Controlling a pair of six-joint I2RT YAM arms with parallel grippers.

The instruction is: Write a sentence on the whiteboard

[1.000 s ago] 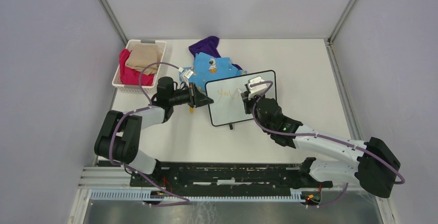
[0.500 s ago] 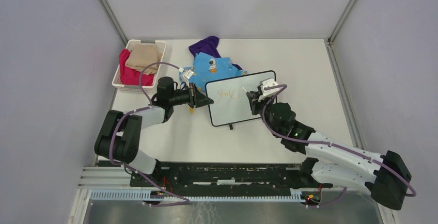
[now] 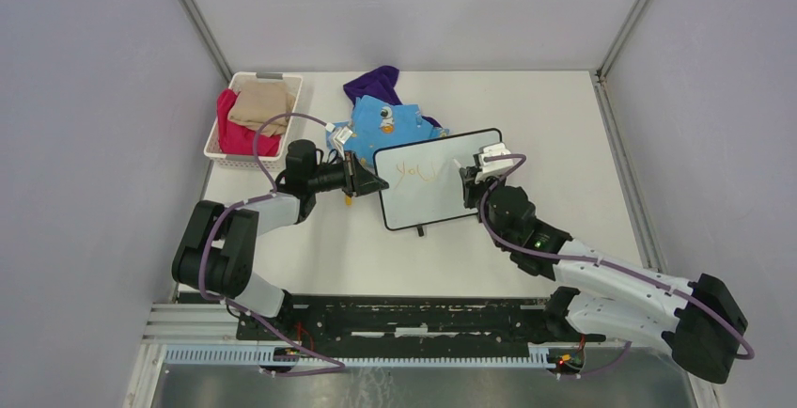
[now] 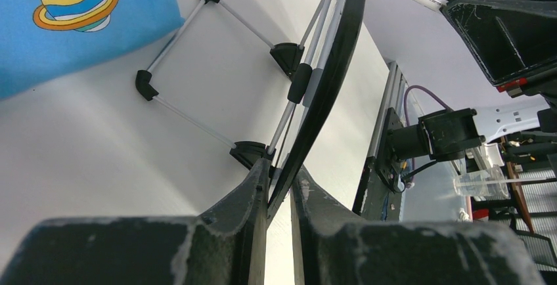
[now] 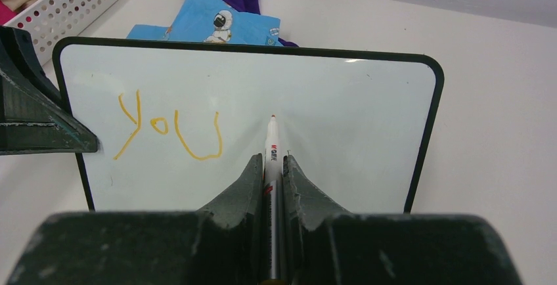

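Orange lettering (image 5: 167,131) lies left of the marker (image 5: 271,137) clamped in right pincer (image 5: 271,160); left pincer (image 4: 281,173) clamps whiteboard (image 5: 341,114).

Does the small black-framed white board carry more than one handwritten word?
No, only the orange handwritten word "you" stands on the small black-framed white board.

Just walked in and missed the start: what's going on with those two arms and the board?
The left gripper is clamped on the left edge of the whiteboard, steadying it propped up on the table. The right gripper holds a marker, tip at or just off the board's face. Of the sentence, only an orange "you" is written; the marker sits to its right.
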